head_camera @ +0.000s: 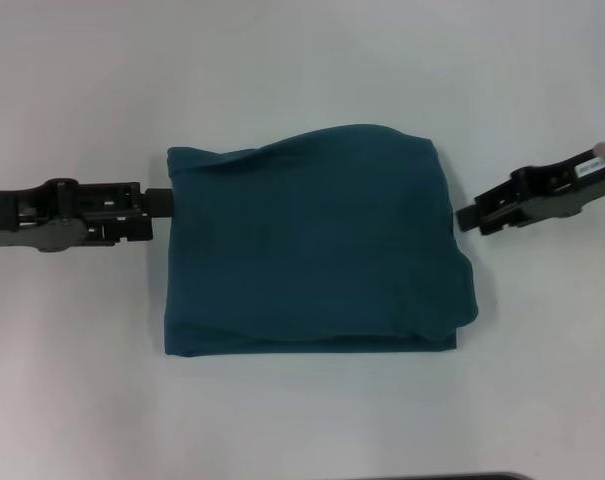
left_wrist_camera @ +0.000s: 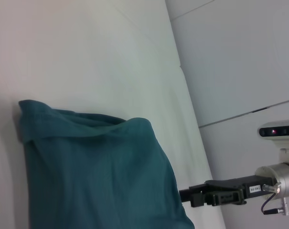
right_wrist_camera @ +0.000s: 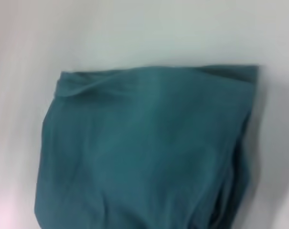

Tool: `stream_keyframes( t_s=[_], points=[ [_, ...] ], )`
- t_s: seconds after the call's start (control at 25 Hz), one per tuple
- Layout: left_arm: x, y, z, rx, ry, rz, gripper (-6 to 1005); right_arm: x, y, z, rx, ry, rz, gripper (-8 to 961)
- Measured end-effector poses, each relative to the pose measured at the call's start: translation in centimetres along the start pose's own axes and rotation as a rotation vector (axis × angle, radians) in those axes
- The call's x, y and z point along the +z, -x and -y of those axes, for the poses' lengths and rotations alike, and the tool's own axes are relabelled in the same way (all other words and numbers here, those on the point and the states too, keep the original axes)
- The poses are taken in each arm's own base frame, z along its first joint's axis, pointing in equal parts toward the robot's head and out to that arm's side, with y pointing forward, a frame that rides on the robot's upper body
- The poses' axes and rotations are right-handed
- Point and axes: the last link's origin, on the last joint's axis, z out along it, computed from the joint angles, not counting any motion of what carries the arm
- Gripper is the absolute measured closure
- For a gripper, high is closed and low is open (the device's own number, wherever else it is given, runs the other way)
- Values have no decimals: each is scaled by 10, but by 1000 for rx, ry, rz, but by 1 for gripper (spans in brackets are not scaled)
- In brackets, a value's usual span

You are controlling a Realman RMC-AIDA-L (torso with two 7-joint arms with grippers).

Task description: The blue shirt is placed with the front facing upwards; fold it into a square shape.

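The blue shirt (head_camera: pixel 312 245) lies nearest the head camera, in the middle of the worktop (head_camera: pixel 302 60), already folded into a compact, roughly square bundle. No lettering or collar shows; only plain teal cloth faces up. Its front edge is fairly straight, its far edge humps up toward the right, and on the right side several stacked layers bulge out near the front right corner, so the outline is not quite clean.

The left gripper (head_camera: pixel 160 203) sits at the shirt's left edge, toward the far left corner of the bundle; whether its tip touches the cloth or is clear of it cannot be told. Whether its fingers are spread or pressed together cannot be told. The right gripper (head_camera: pixel 466 219) hangs just beside the right edge, apart from the cloth; nothing is seen in it, but its state cannot be told for certain either. It also shows in the left wrist view (left_wrist_camera: pixel 186 196), close to the shirt's side.

The fold seems close to done. The risk is snagging: if the left gripper catches the cloth, it would drag the top layer and open the fold. The loose right-hand layers could also slump outward if nudged, spoiling the square.
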Motion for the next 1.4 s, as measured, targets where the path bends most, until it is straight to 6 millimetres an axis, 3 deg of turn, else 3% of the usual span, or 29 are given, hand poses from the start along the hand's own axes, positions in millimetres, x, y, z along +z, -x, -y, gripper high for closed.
stream_keyframes(
  t_s=[0.16,0.32,0.56,0.76,0.88,1.28,1.4],
  points=[
    [0,0,0,0,1,0,203,-16,4,-3,-14,19,50,522],
    [0,0,0,1,0,0,202,-17,7,-15,-51,97,68,521],
    [0,-3,-1,8,-2,0,202,5,7,-32,-74,155,26,522],
    [-3,-5,-2,8,-4,-13,202,31,7,-37,-78,104,-30,523],
    [-5,-6,-1,8,-5,-20,202,37,8,-36,-78,40,-61,522],
    [-5,-7,-1,8,-8,-24,201,-6,23,-11,-12,-69,47,521],
    [-6,-8,-1,11,-10,-25,201,-19,27,-14,-20,-52,90,521]
  ],
)
